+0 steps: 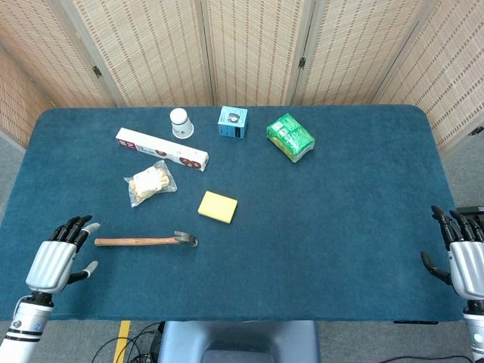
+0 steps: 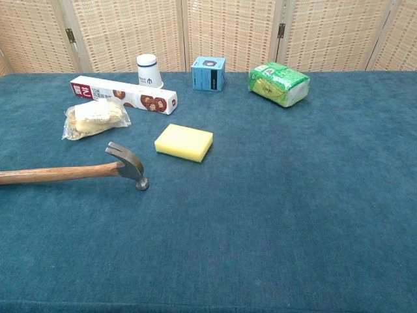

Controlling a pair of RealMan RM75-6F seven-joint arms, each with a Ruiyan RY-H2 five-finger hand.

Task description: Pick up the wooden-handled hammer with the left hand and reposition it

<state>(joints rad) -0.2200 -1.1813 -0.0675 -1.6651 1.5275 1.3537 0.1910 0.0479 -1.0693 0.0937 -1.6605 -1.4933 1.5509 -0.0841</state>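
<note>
The wooden-handled hammer (image 1: 145,241) lies flat on the blue table, handle pointing left and metal head to the right; the chest view shows the hammer (image 2: 71,171) at the left edge. My left hand (image 1: 56,262) hovers over the table's front left, just left of the handle's end, fingers spread and empty, not touching the hammer. Off the table's right edge, my right hand (image 1: 466,260) hangs with fingers apart and holds nothing. Neither hand shows in the chest view.
A yellow sponge (image 1: 218,206) lies right of the hammer's head. Behind it are a bagged snack (image 1: 150,183), a long red-and-white box (image 1: 161,149), a white cup (image 1: 181,122), a blue box (image 1: 233,121) and a green packet (image 1: 290,137).
</note>
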